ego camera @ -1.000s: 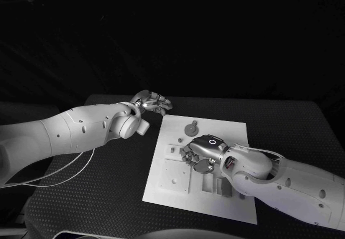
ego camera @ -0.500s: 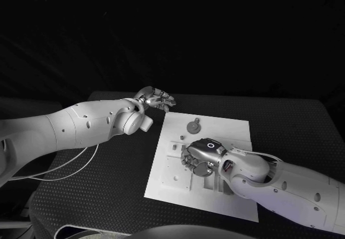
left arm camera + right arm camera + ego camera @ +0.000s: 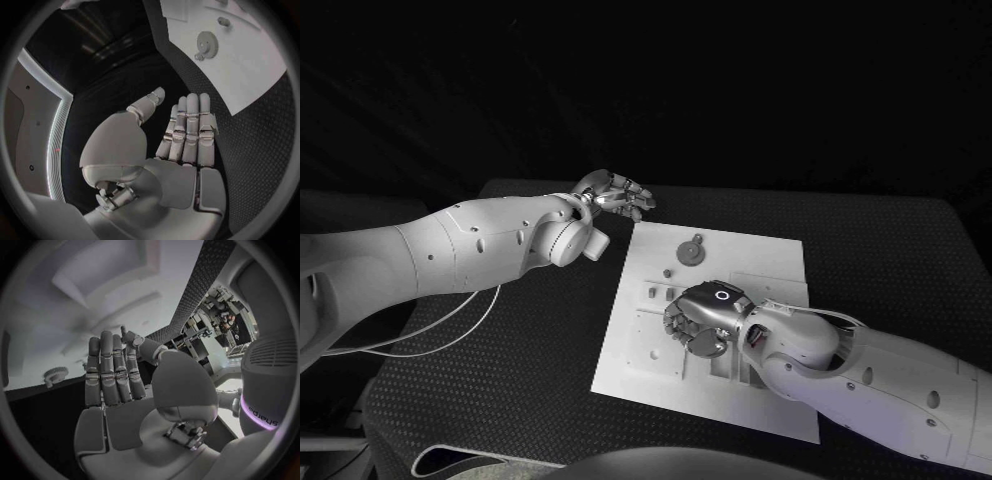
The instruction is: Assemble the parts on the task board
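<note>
Since a second ago your left hand (image 3: 613, 193) has stayed in place near the flat white rectangular task board (image 3: 762, 260), while your right hand (image 3: 702, 318) has settled a little nearer the board's near edge; part of that shift belongs to the camera.

Left hand: it hovers over the black textured tabletop (image 3: 516, 350), just beyond the task board's far left corner. In the left wrist view its fingers (image 3: 187, 125) lie straight and side by side, thumb set apart, with nothing held.

Right hand: it sits over the middle of the task board, palm down. The right wrist view shows its fingers (image 3: 112, 370) extended and close together, with a small grey part held between thumb and index finger; you cannot tell whether the fingertips touch the board.

Parts: a small round grey gear-like disc (image 3: 691, 251) lies on the task board toward its far edge, well clear of both hands. It also appears in the left wrist view (image 3: 205, 43) and the right wrist view (image 3: 55, 374). Other small pieces near the right hand are too indistinct to identify.
</note>
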You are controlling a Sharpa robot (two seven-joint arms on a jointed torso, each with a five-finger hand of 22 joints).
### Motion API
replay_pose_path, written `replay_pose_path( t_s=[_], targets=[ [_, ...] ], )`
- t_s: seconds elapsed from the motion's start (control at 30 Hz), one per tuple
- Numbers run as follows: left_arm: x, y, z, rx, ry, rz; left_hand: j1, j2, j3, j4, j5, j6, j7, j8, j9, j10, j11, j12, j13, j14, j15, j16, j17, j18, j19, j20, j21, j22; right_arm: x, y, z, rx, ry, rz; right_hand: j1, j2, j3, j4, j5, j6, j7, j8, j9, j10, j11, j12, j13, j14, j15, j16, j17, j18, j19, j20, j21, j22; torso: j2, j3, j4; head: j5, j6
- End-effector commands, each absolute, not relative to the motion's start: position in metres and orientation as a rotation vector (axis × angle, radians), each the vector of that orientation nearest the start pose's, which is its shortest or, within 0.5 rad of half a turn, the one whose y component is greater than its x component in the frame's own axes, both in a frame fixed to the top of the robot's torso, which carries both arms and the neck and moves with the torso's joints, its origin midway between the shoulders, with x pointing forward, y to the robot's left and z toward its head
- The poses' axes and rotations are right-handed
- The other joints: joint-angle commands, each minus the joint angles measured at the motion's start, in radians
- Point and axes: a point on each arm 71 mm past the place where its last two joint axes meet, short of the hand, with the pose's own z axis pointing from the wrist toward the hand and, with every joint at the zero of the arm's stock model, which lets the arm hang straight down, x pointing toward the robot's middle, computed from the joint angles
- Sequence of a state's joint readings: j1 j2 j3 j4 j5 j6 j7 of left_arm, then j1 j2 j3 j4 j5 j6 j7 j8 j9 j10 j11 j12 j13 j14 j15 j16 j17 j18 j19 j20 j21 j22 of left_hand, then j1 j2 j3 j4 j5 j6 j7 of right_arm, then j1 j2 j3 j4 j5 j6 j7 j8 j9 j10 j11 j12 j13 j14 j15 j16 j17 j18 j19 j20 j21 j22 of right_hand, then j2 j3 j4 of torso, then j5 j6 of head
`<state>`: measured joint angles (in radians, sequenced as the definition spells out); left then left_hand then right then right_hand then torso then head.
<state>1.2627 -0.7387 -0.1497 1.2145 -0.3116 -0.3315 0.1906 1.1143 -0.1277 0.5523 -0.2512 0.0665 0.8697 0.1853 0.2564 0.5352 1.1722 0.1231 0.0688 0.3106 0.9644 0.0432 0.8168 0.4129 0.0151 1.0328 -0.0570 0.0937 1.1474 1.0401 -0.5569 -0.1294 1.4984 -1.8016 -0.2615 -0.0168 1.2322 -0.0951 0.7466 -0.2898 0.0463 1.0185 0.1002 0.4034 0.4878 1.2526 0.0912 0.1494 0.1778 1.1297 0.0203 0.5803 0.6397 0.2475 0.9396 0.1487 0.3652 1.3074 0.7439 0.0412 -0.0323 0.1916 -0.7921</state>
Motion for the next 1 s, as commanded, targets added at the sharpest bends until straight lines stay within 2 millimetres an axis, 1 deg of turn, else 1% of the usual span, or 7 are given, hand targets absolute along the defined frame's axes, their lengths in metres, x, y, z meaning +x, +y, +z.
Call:
replay_pose_path(
  t_s=[0.03,0.3,0.7,1.0],
  targets=[
    [0.540,0.252,-0.206,-0.889,1.602,-1.096,-0.004,-0.005,-0.007,0.001,0.005,-0.008,-0.002,0.001,-0.001,-0.009,-0.001,0.001,-0.001,0.006,-0.001,-0.007,0.001,0.014,0.008,0.000,-0.004,-0.001,0.402,-0.050,-0.279,-0.733,1.684,0.876,-0.010,0.003,0.004,0.000,0.004,-0.002,0.007,-0.003,0.001,0.003,0.000,-0.004,0.001,0.003,0.000,-0.004,0.001,0.014,0.004,0.001,-0.001,0.009,0.000,-0.0005,-0.0007,0.002,-0.002],
    [0.540,0.251,-0.206,-0.888,1.604,-1.098,-0.005,-0.005,-0.007,0.002,0.005,-0.009,-0.002,0.001,-0.001,-0.010,-0.001,0.001,-0.001,0.006,-0.001,-0.008,0.002,0.014,0.008,0.001,-0.005,-0.001,0.403,-0.049,-0.283,-0.748,1.682,0.863,-0.011,0.003,0.004,0.000,0.004,-0.002,0.008,-0.003,0.002,0.004,0.000,-0.005,0.001,0.003,0.000,-0.005,0.002,0.014,0.004,0.001,-0.002,0.010,0.000,-0.0001,-0.0004,0.003,-0.002],
    [0.540,0.251,-0.206,-0.889,1.605,-1.099,-0.005,-0.005,-0.007,0.002,0.005,-0.010,-0.002,0.001,-0.001,-0.010,-0.001,0.001,-0.001,0.005,-0.001,-0.008,0.003,0.014,0.008,0.001,-0.006,-0.001,0.403,-0.052,-0.298,-0.810,1.704,0.807,-0.011,0.003,0.005,0.000,0.004,-0.002,0.008,-0.003,0.002,0.003,0.000,-0.005,0.002,0.003,0.000,-0.006,0.003,0.014,0.004,0.000,-0.002,0.010,0.000,0.0002,-0.0004,0.002,-0.003],
    [0.540,0.251,-0.206,-0.889,1.607,-1.099,-0.005,-0.005,-0.007,0.002,0.005,-0.010,-0.001,0.001,-0.001,-0.011,-0.001,0.001,-0.001,0.005,-0.001,-0.009,0.004,0.014,0.008,0.000,-0.006,-0.001,0.403,-0.053,-0.299,-0.807,1.722,0.811,-0.012,0.003,0.004,0.000,0.004,-0.003,0.008,-0.004,0.003,0.003,0.000,-0.006,0.002,0.003,0.000,-0.007,0.004,0.014,0.004,0.001,-0.003,0.011,0.000,0.0003,-0.0008,0.003,-0.003]
  ],
)
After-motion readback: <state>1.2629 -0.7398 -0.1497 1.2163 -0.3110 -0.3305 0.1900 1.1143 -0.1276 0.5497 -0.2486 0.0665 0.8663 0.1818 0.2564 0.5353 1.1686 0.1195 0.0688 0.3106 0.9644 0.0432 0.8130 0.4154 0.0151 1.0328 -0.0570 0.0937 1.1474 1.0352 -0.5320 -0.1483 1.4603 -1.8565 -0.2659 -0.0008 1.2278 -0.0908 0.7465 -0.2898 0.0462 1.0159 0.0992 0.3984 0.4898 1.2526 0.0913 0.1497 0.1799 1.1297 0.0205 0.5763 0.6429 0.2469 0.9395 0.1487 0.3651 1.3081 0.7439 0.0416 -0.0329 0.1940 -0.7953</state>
